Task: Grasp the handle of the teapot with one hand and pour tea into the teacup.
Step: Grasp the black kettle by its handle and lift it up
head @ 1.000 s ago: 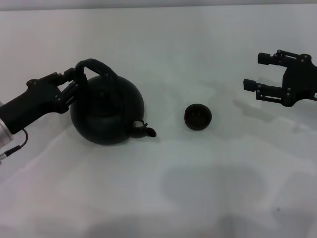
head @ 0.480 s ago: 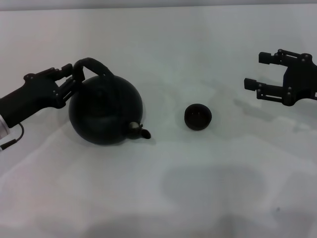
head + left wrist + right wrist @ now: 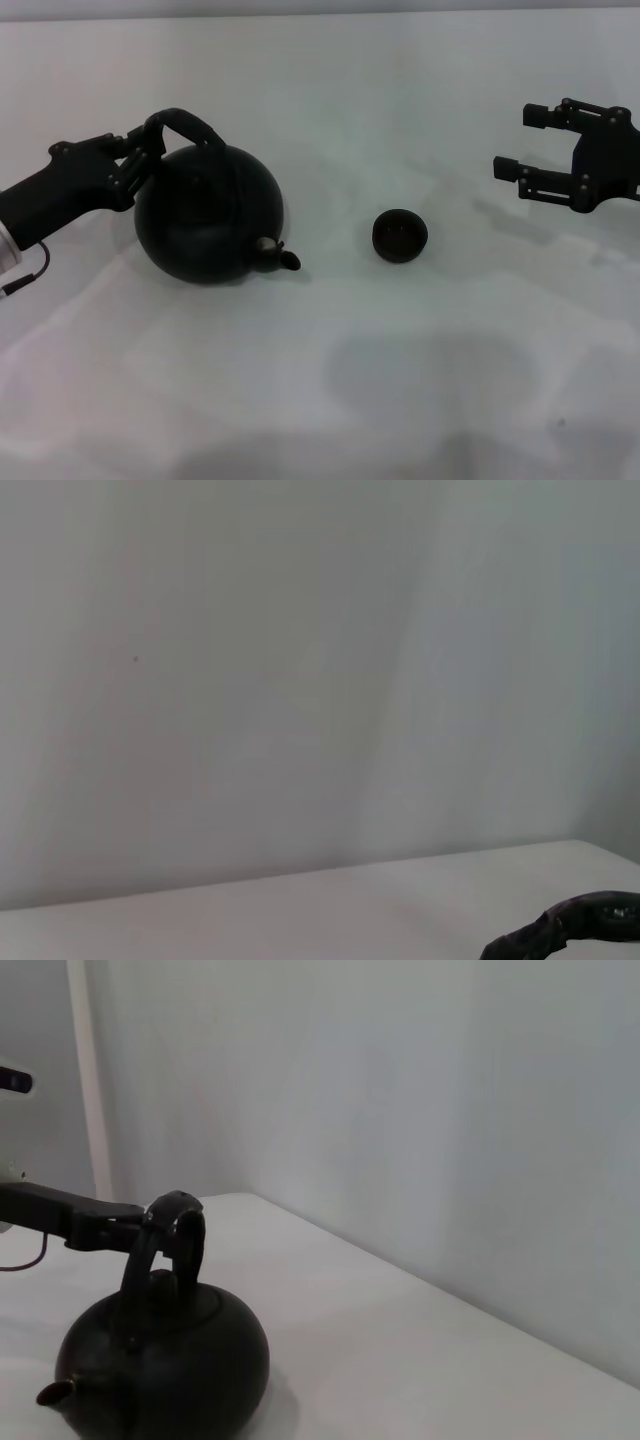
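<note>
The black teapot sits at the left of the white table, its short spout pointing front-right toward the teacup. My left gripper comes in from the left and is shut on the left end of the arched handle. In the right wrist view the teapot shows with its handle upright and the left gripper clamped on it. A dark rough piece of the handle shows in the left wrist view. My right gripper hangs open at the far right, well away from the cup.
The white table spreads wide in front of the teapot and the cup. A pale wall rises behind the table's far edge. A thin cable trails from the left arm.
The left gripper has drawn back to the left with the handle. The teapot has shifted slightly left and its spout has swung a little. The right arm and cup have not moved.
</note>
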Available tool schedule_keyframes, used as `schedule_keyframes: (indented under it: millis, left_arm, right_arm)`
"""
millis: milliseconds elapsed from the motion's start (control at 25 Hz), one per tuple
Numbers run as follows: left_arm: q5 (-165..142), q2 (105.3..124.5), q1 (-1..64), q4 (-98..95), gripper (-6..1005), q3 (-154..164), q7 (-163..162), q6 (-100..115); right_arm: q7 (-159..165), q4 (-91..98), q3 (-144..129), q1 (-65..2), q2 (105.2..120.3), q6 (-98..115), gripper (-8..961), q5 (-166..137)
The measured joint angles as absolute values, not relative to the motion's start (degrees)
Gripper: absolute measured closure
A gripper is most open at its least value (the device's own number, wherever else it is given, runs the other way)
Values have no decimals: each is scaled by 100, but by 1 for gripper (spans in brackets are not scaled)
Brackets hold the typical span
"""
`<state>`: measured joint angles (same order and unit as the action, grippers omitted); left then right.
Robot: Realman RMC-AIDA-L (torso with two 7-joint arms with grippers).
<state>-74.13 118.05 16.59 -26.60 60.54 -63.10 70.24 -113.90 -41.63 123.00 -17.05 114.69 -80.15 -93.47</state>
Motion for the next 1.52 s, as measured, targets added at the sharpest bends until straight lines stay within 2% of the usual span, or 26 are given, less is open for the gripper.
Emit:
schedule_keyframes:
  millis: [320,880,1520]
  left_arm:
    - [-7799,11840,1518,-3498,855,6029,-6876,7015]
    - [-10051,11900,1439,-6474,857,6352,-9895,6269]
    - [-12840,11888,2291,-7845,864,7469,-12435,6145]
  right_arm:
    - [-11415,-4137,12281,-1706,11470,-8019,176,-9266]
    - [-11630,-4086,12136,-1692,11487,-8075,176,-8847]
    - [-11947,-3929,12142,-1383,11478,-8625,176,-8091]
